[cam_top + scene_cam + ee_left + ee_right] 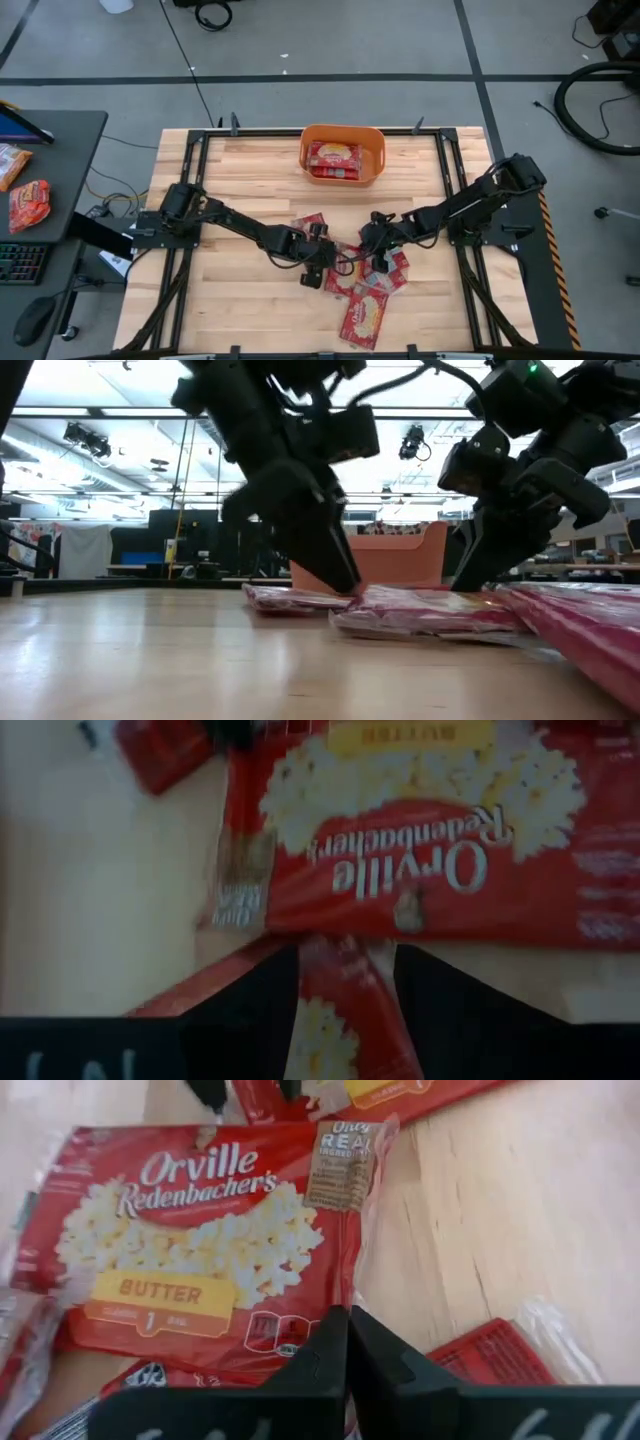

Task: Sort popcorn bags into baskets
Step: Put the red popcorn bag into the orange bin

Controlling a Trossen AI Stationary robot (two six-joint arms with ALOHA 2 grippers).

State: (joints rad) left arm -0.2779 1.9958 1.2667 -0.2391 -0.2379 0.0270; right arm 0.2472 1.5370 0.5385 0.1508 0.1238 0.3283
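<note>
Several red popcorn bags [362,285] lie flat in a loose overlapping pile on the wooden table, near its middle. The orange basket [303,150] stands at the far edge with a few bags [335,157] inside. My left gripper [318,268] slants down onto the pile's left side. It is open by a narrow gap, with a bag [342,1015] showing between the fingers. My right gripper [380,262] is shut, its tips at the near edge of a butter bag [200,1250]. In the low view both grippers [348,582] [475,582] reach down to the level of the bags. My left gripper comes slanting down from the table's left, its fingertips [270,980] at a flat bag's surface [342,970]; I cannot tell whether they touch it. My right gripper comes from above with its shut tips at the butter bag's edge [300,1342]; whether they pinch that edge cannot be told.
One bag [365,318] lies toward the near edge, and a small one [308,222] lies on the far side of the pile. Black frame rails run along the table's sides. A desk on the left holds a keyboard and two more packets [28,200]. Bare wood shows to the left and right of the pile.
</note>
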